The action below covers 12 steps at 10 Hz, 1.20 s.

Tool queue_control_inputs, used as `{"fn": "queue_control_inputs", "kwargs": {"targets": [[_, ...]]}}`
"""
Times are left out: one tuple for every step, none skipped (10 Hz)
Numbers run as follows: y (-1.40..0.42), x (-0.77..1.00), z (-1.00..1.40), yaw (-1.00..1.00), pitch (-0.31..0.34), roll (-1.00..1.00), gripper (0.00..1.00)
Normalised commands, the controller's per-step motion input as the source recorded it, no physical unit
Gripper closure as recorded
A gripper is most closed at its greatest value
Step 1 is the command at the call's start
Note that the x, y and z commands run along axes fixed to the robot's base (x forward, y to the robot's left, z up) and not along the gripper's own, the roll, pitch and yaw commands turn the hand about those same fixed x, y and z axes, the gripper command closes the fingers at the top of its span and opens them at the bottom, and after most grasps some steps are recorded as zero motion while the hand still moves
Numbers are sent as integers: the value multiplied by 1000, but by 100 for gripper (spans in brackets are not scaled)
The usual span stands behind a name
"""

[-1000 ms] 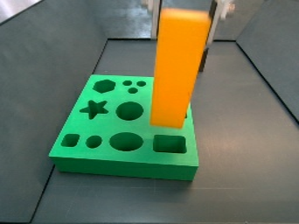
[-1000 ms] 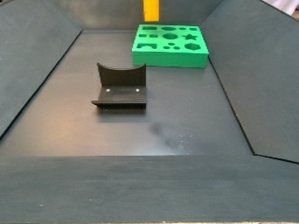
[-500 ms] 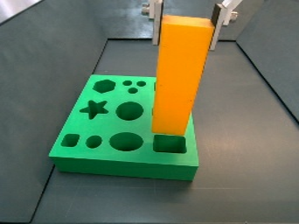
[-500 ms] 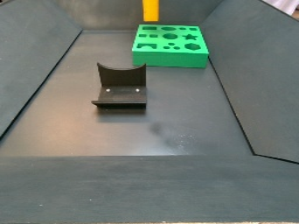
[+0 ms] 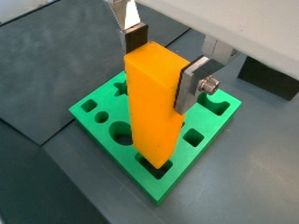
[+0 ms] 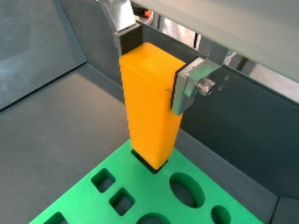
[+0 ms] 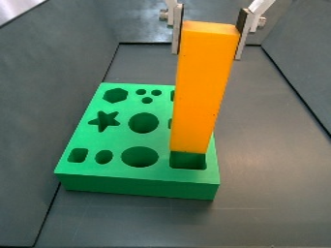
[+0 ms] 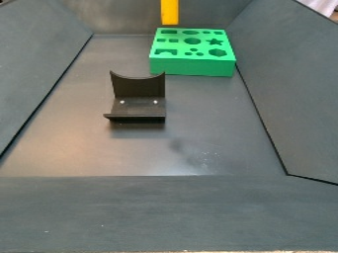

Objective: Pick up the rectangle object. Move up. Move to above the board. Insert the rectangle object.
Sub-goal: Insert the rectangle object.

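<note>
— Though the gripper (image 7: 210, 21) sits up at the block's top, is it actually pinching anything?

— Yes, the block. In both wrist views the silver fingers (image 5: 194, 82) (image 6: 191, 85) are closed, one on each side of the rectangle object (image 5: 156, 105) (image 6: 152, 103), and no daylight shows between pad and orange face. In a side view the plates flank its top end, clamping it.

— So where is the block?

— Straight below the gripper, upright, its lower end just above a rectangular cut-out at the near corner of the board (image 7: 110, 170). You can see the dark rim of the hole below its foot in a wrist view (image 6: 149, 163).

— And the rest of the board?

— Star (image 7: 106, 120), hexagon (image 7: 115, 95) and round holes lie off to one side of the gripper, all open.

— Anything else on the bench (image 8: 199, 138)?

— A dark fixture (image 8: 136, 97), well apart from the gripper and board (image 8: 193, 51). In that side view only a bit of orange (image 8: 171, 10) shows above the board; the gripper itself is out of sight there.
</note>
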Motion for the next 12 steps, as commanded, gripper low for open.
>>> {"fn": "queue_control_inputs", "kwargs": {"targets": [[-151, 117, -191, 260, -50, 36, 100], [-126, 143, -214, 260, -37, 30, 100], [0, 157, -223, 174, -37, 29, 100], [0, 77, -46, 0, -17, 0, 100], [126, 29, 0, 0, 0, 0, 100], [154, 11, 0, 0, 0, 36, 100], [0, 54, 0, 0, 0, 41, 100], [0, 43, 0, 0, 0, 31, 100], [-23, 11, 0, -11, 0, 30, 100], [0, 11, -86, 0, 0, 89, 100], [0, 11, -220, 0, 0, 139, 100], [0, 9, -191, 0, 0, 131, 100]]}}
